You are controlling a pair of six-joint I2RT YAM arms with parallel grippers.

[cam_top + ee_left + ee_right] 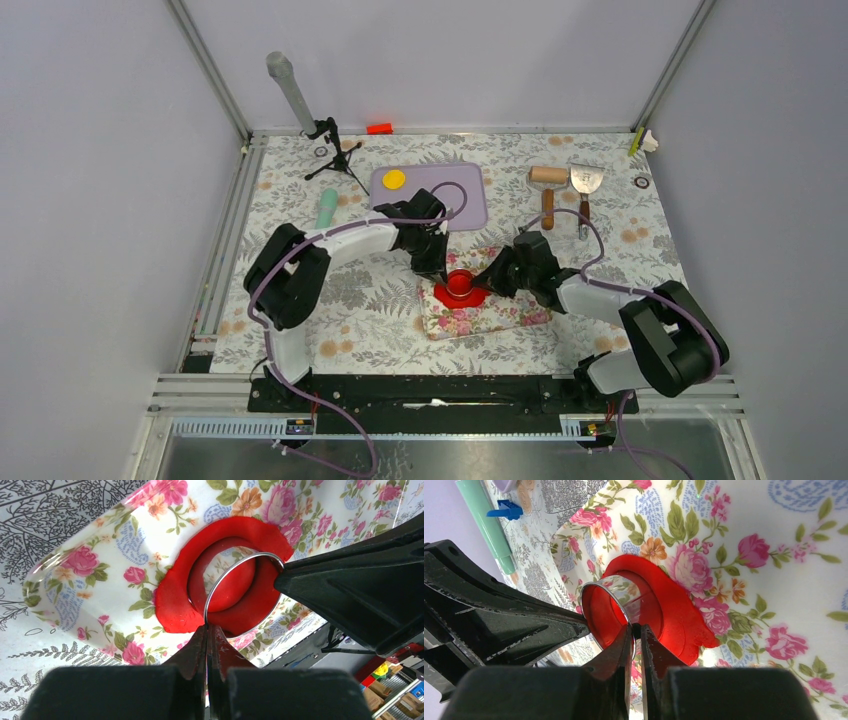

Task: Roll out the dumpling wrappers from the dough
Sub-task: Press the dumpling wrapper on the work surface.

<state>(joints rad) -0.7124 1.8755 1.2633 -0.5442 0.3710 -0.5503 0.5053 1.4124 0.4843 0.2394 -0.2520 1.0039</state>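
Stamping out a wrapper, seemingly. Working on the floral board (500, 312), mid-table toward the near edge. Clamping left gripper (207, 632) and right gripper (636, 632) over the dough (172, 600), at the board's left side, onto 1 ring cutter (624, 597). Next, probably: lifting evenly with 2 arms.

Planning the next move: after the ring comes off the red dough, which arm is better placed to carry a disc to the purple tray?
Left, probably. The left tool and right tool both pinch the ring cutter, but the purple tray lies directly behind the left one.
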